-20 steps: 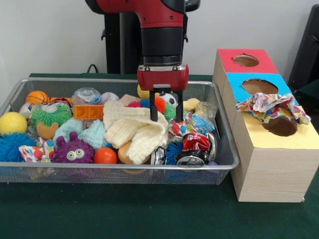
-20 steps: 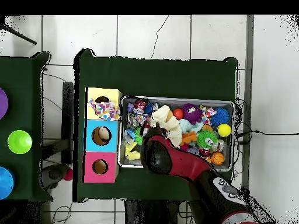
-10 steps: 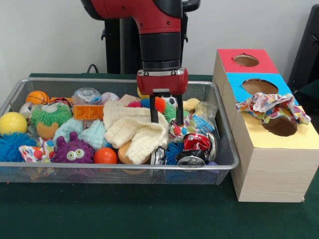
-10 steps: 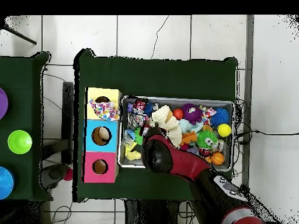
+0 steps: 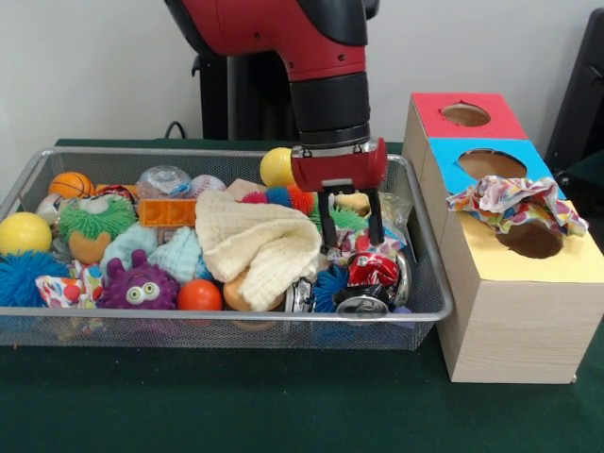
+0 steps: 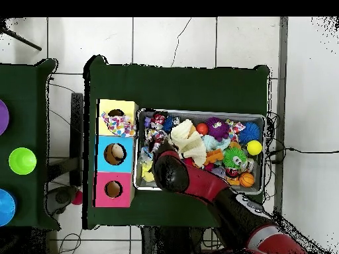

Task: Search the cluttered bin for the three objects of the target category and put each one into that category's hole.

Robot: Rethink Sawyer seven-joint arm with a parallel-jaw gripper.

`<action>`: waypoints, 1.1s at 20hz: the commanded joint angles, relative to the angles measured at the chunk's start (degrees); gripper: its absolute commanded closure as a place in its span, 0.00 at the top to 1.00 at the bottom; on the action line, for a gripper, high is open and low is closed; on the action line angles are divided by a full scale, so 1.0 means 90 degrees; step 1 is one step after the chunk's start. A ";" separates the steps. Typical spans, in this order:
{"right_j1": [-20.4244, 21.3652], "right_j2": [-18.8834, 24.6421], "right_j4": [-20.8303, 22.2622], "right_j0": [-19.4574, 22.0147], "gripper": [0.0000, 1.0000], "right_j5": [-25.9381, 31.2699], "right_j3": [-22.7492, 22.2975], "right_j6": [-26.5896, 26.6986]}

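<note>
My gripper (image 5: 349, 225) hangs with jaws apart, empty, over the crinkly printed foil wrappers (image 5: 370, 247) at the right end of the wire mesh bin (image 5: 226, 328): probably light, slippery, crushable, best pinched at a raised fold

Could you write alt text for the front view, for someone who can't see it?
A red and black robot arm lowers its open pincer into a wire bin crammed with toys, balls, a cream cloth and a crushed can. Beside it, a wooden box has red, blue and yellow holes; a colourful wrapper lies over the yellow one.
</note>
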State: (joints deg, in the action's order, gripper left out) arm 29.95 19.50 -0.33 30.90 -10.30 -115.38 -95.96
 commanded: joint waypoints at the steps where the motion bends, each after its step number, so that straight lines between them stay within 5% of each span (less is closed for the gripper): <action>1: -0.0299 0.0630 -0.0482 0.0160 1.00 -0.0194 -0.0049 -0.2021; 10: -0.0297 0.0535 -0.0357 0.0114 1.00 -0.0358 -0.0007 -0.1985; 11: -0.0269 0.0421 -0.0288 0.0035 0.00 -0.0390 0.0047 -0.1898; 14: -0.0164 0.0045 -0.0296 -0.0253 0.00 -0.0325 0.0180 -0.1657; 22: 0.0419 -0.0788 0.0103 -0.0788 0.00 0.1058 0.0578 -0.0476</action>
State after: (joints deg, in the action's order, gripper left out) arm 30.95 16.44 -0.73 25.44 -9.24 -115.64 -98.04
